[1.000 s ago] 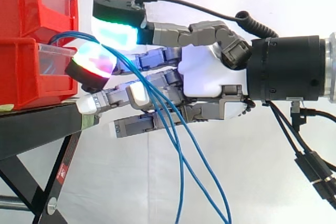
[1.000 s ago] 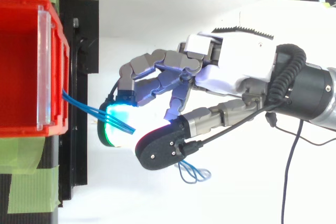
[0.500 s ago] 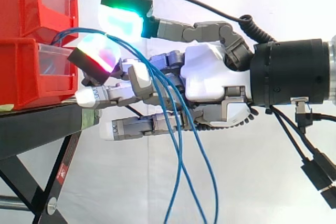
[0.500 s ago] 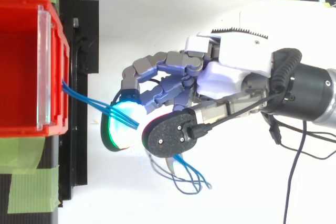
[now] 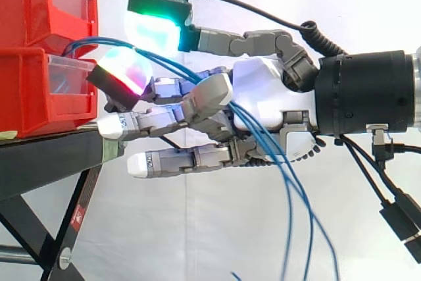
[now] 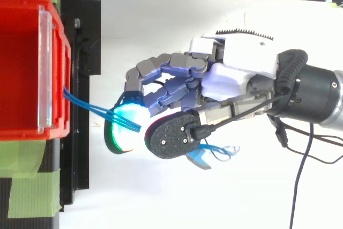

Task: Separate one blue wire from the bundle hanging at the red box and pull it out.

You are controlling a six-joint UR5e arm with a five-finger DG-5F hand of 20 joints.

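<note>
The hand [image 5: 263, 97] reaches level toward the bins. One finger [image 5: 209, 95] curls back over the blue wires [image 5: 260, 137] and hooks several of them against the palm, while the lower fingers lie nearly straight. The side view shows a gap between the thumb pad [image 5: 154, 27] above and a glowing fingertip [image 5: 125, 70] below, with the wires arching over that fingertip. From above, the thumb's black back covers that gap, but there the wires show as three strands fanning apart between the lower red bin [image 5: 26, 90] and the glowing pad. The straight fingertips sit just beside the edge of the black stand [image 5: 46, 162]. Open room lies below the hand, before the white curtain [image 5: 217, 228]. Past the palm, the wires hang loosely downward.
</note>
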